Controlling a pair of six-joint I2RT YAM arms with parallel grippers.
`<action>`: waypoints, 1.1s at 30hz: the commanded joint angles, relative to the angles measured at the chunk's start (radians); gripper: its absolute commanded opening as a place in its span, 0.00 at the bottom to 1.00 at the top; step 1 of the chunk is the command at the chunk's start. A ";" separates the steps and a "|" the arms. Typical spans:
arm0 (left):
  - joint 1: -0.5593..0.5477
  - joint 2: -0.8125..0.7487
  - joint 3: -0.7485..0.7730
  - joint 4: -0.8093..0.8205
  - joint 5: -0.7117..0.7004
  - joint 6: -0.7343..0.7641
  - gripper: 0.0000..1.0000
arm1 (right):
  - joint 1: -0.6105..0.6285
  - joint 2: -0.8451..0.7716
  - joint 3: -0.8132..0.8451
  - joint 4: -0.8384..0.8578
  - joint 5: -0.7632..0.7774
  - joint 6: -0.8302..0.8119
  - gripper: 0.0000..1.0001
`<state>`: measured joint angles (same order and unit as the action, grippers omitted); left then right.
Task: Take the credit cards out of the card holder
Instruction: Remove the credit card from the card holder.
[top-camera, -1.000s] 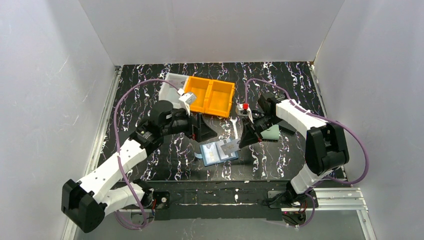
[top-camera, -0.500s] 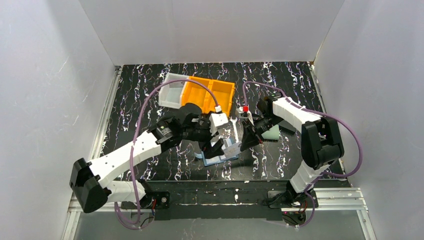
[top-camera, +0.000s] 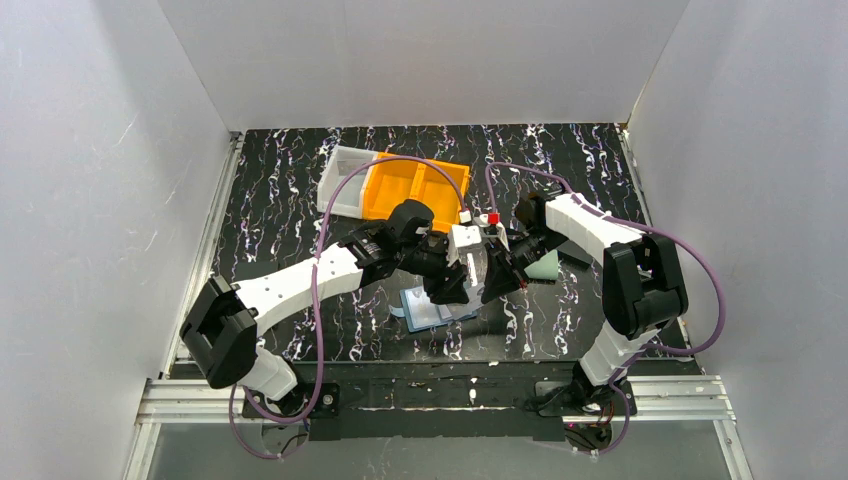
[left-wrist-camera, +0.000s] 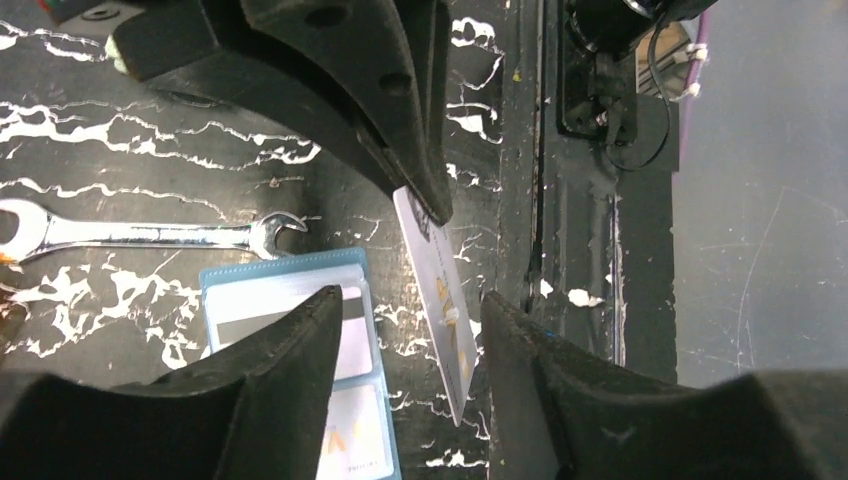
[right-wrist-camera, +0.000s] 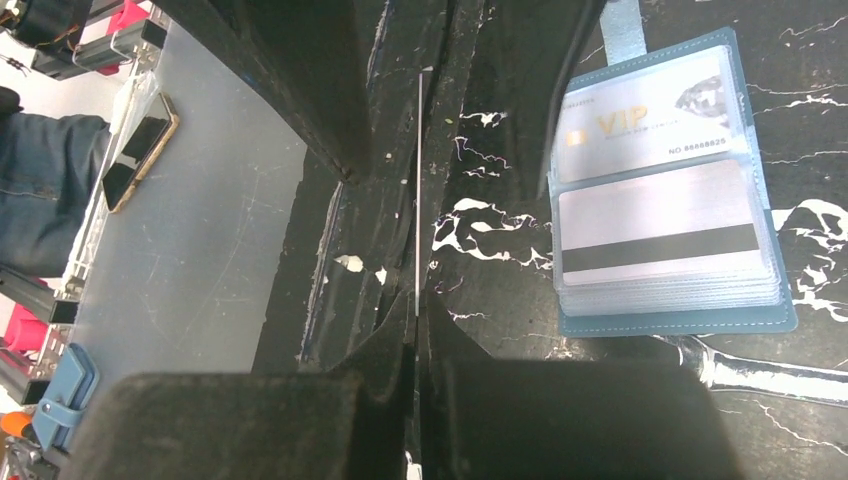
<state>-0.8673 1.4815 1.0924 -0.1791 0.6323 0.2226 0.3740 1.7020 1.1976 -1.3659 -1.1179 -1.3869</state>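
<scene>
The right gripper is pressed together on one end of a credit card. The left gripper stands spread, one finger on each side of the card's free end, with a gap at both faces. The card holder lies open just beside both grippers, on the side of the wrench. The table's edge rail runs along the other side. A pocketed card reads "VIP".

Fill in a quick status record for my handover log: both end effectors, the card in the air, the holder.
right end effector: shut on a credit card, held above the table
left end effector: open, jaws either side of that card
card holder: lying open, two cards showing in its pockets
wrench: on table beside holder
</scene>
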 joint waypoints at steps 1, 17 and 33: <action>-0.001 -0.025 -0.031 0.114 0.084 -0.067 0.45 | -0.004 0.006 0.039 -0.042 -0.034 -0.035 0.01; -0.001 0.034 -0.004 -0.002 0.119 -0.025 0.18 | -0.004 0.017 0.045 -0.058 -0.034 -0.050 0.01; 0.114 -0.126 0.065 -0.442 -0.207 0.317 0.00 | -0.083 -0.052 0.039 -0.013 -0.022 0.007 0.86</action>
<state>-0.8310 1.4788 1.1027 -0.3988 0.5598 0.3599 0.3458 1.7077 1.2110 -1.3941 -1.1244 -1.4117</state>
